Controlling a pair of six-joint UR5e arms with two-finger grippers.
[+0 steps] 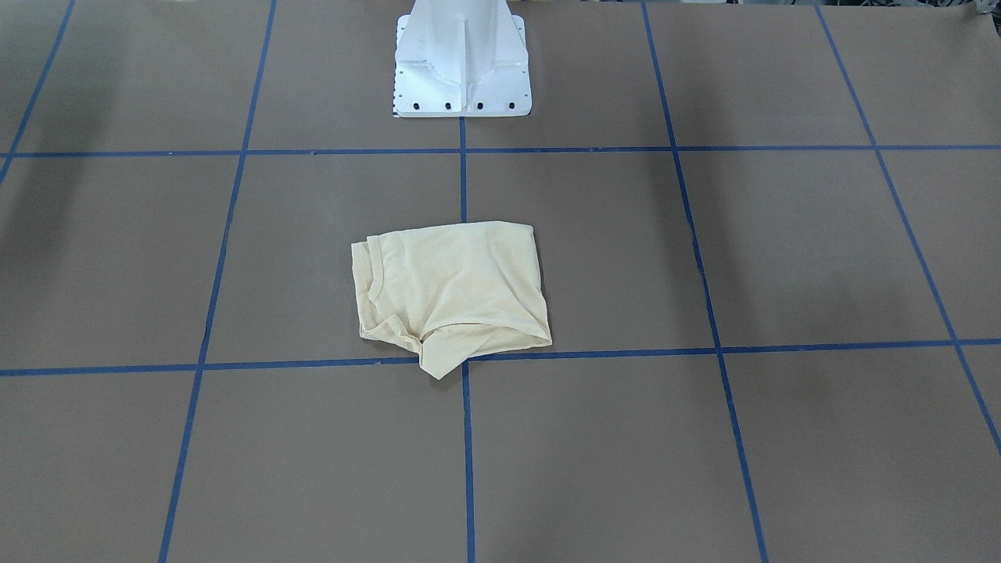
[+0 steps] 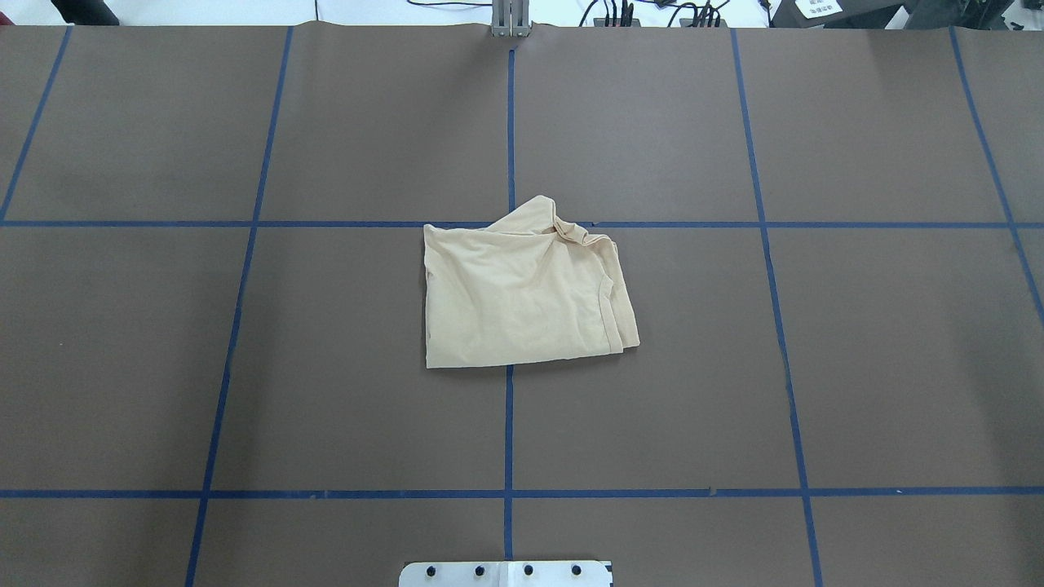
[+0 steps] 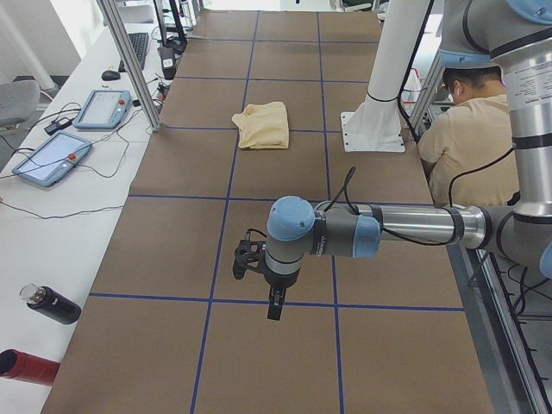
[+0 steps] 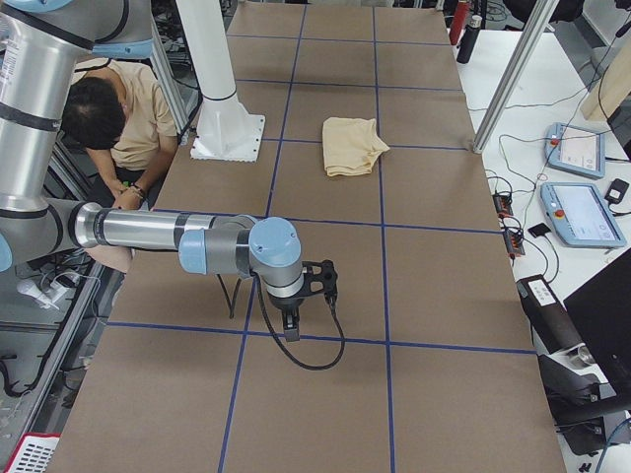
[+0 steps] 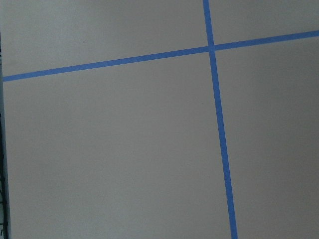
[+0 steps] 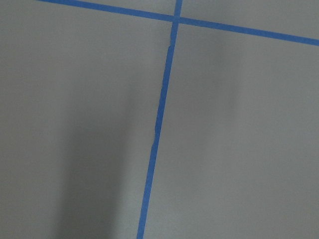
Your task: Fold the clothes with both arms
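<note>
Cream-yellow T-shirt (image 1: 450, 289) is lying in a compact, roughly squared bundle at mid-bench (image 1: 782, 234), over the centre blue tape line (image 1: 468, 469) and in front of the white pedestal (image 1: 461, 78); its print is not showing; one loose corner is poking out past the edge farthest from the robot; the collar band is running along the robot's right side.

Left gripper (image 3: 274, 309) and right gripper (image 4: 291, 327) are hanging low over bare bench, each well apart from the shirt; they are showing only in the side views, so I cannot tell whether either is spread or pressed together; both wrist cameras are showing only brown paper and tape.

Risks, as judged:
- both arms are reaching for one small bundle, so crowding or a knock between them is likely;
- a pinch is catching only the top layer, so the stack is peeling open;
- the stray corner is dragging, so the bundle is skewing.
</note>
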